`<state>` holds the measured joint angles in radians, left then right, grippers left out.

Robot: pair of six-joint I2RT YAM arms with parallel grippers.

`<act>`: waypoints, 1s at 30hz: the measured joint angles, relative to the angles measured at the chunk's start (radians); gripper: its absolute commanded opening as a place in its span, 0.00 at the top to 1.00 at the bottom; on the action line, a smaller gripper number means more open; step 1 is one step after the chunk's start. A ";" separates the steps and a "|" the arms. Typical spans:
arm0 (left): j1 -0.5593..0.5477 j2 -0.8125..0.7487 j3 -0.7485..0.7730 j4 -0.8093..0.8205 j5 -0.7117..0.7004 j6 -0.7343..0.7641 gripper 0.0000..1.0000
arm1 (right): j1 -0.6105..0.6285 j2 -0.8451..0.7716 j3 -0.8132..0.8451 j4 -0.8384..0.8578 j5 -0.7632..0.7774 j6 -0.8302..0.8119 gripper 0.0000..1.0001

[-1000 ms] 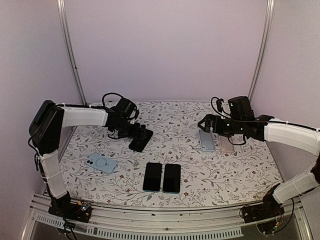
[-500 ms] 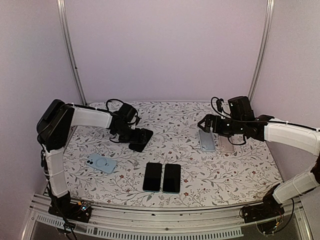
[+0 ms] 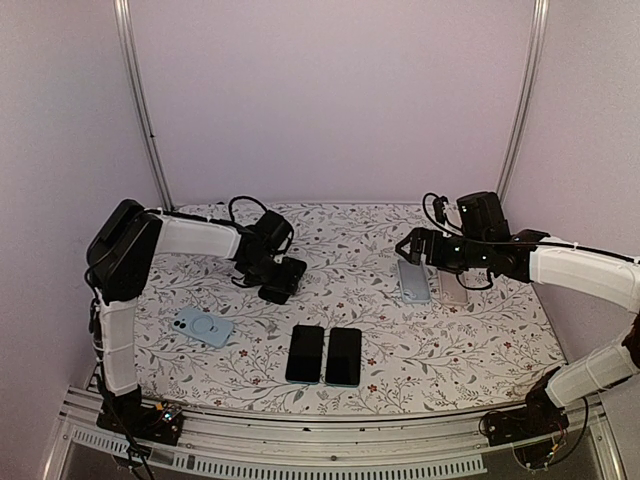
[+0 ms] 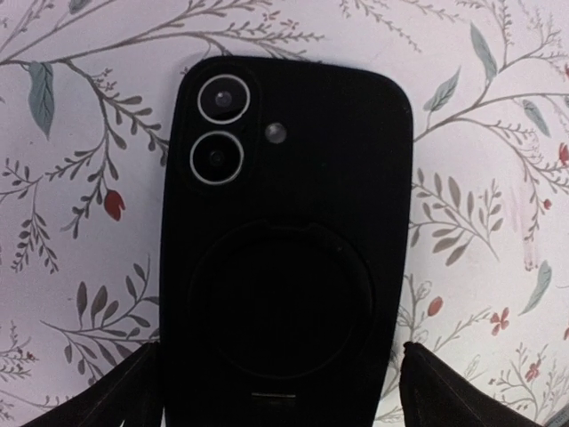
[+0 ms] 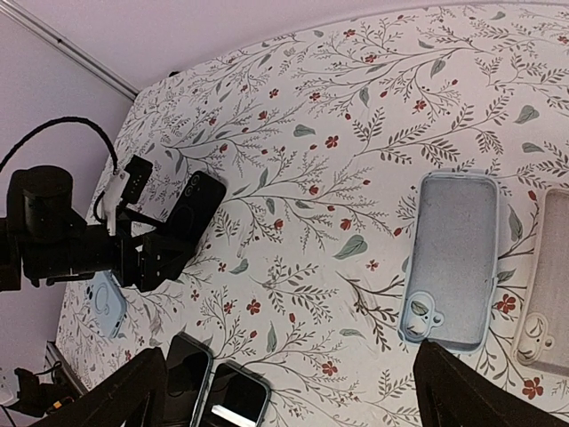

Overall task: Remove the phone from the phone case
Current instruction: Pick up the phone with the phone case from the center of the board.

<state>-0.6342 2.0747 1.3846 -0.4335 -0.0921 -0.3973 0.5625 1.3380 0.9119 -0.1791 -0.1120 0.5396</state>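
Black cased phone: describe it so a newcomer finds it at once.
On the floral table, look left of centre, directly below the open left gripper. The black cased phone lies back up there, twin lenses showing. Its neighbours are a pale blue case and two screen-up phones.

A black phone case (image 4: 284, 267) in matt, rubbery-looking plastic lies on a smooth, matt tablecloth (image 4: 498, 160) printed with leafy sprigs. The case's twin lenses (image 4: 223, 99) are glossy glass ringed in bright metal. Just in front of the case, two phones (image 3: 305, 353) (image 3: 343, 356) show glossy black glass faces. Well to its right, an empty case (image 5: 451, 258) shows a dull grey, felt-like lining inside a smooth pale-blue rim.
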 measured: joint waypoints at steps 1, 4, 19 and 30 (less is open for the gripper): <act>-0.008 0.007 0.008 -0.010 -0.021 0.005 0.10 | 0.000 0.000 0.000 0.000 0.000 0.000 0.01; -0.023 0.023 0.028 -0.034 -0.064 0.018 0.12 | 0.000 0.000 0.000 0.000 -0.001 0.000 0.01; -0.024 0.047 0.071 -0.068 -0.050 0.060 0.45 | 0.000 0.016 -0.003 0.050 -0.084 0.014 0.01; -0.033 0.029 0.054 -0.059 -0.048 0.073 0.59 | 0.000 0.095 -0.013 0.159 -0.206 0.052 0.01</act>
<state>-0.6674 2.1033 1.4387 -0.4923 -0.1398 -0.3244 0.5629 1.4330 0.8993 -0.0204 -0.3183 0.5919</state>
